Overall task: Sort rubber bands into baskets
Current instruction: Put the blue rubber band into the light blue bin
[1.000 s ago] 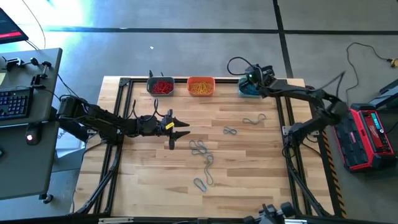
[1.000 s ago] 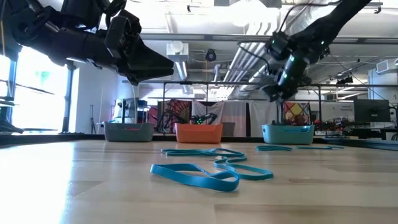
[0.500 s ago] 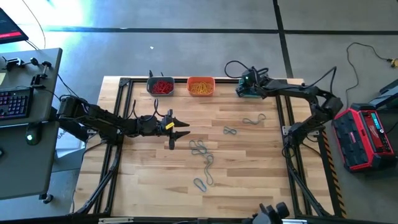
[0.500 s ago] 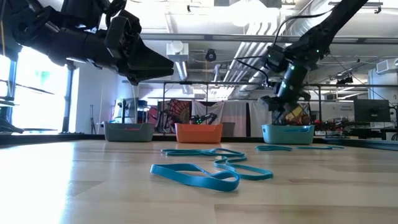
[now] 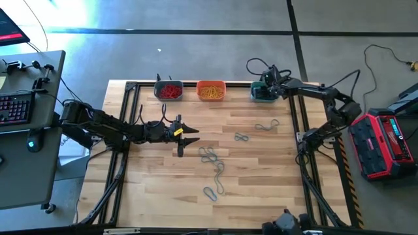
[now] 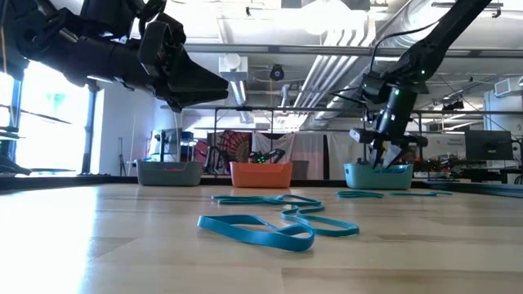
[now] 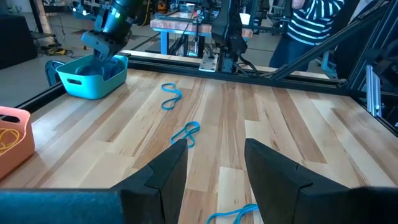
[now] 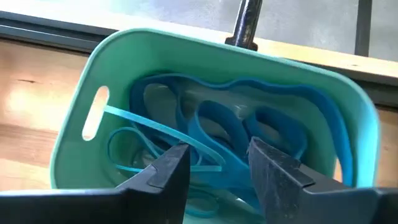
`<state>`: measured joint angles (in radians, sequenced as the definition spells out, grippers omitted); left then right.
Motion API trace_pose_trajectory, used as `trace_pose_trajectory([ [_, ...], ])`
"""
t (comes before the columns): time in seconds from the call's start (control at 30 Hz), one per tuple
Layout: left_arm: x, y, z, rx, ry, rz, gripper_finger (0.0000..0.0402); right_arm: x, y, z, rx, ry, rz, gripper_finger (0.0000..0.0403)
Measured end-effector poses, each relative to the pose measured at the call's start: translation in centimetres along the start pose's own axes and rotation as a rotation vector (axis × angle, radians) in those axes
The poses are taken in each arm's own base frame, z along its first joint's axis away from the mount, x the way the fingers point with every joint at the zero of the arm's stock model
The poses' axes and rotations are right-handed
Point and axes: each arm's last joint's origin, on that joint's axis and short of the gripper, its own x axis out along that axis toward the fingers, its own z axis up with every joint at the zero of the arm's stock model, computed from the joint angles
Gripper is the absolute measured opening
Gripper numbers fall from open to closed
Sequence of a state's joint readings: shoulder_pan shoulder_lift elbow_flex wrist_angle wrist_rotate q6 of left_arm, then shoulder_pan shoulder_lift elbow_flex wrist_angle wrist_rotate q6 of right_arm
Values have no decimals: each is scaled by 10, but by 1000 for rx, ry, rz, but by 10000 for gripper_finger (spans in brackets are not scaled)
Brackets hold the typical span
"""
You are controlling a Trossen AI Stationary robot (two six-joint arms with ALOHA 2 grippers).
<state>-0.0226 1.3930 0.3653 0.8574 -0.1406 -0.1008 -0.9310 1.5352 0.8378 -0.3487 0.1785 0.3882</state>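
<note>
Three baskets stand along the far edge: a grey-blue one (image 5: 168, 90) holding red rubber bands, an orange one (image 5: 210, 91) holding yellow ones, and a teal one (image 5: 263, 94) holding blue ones (image 8: 224, 124). Several blue rubber bands lie loose on the table (image 5: 266, 125) (image 5: 241, 137) (image 5: 210, 155) (image 5: 212, 192). My right gripper (image 8: 217, 168) hangs open just above the teal basket (image 6: 377, 175), pointing steeply down into it. My left gripper (image 5: 189, 136) waits open above the table's left half, clear of the bands.
A black metal frame (image 5: 297, 111) borders the wooden table. In the left wrist view a person in striped clothing (image 7: 317, 25) stands beyond the table. Bare wood lies along the table's near edge and its left side.
My right gripper has sunk toward the teal basket, shifted slightly along the far edge, tipped steeply downward and rolled. Its fingers have spread apart over the basket. My left gripper and the loose bands have stayed still.
</note>
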Motion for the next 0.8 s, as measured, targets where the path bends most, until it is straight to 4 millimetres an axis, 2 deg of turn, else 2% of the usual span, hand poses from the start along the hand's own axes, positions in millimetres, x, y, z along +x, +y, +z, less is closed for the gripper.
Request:
trace_pose_trajectory([
  [0.13, 0, 0, 0, 0, 0, 0, 154, -6, 2, 8, -53, -4, -2, 152],
  [0.3, 0, 0, 0, -10, 1, 0, 154, -32, 11, 26, -207, -18, 11, 153],
  [0.4, 0, 0, -1, -18, 7, 1, 154, -46, 18, 30, -277, -30, 25, 153],
  [0.6, 0, 0, -2, -17, 20, 3, 154, -50, 26, 24, -324, -28, 44, 153],
  [0.8, 0, 0, -3, -13, 28, 4, 154, -49, 36, 5, -435, 59, 74, 140],
])
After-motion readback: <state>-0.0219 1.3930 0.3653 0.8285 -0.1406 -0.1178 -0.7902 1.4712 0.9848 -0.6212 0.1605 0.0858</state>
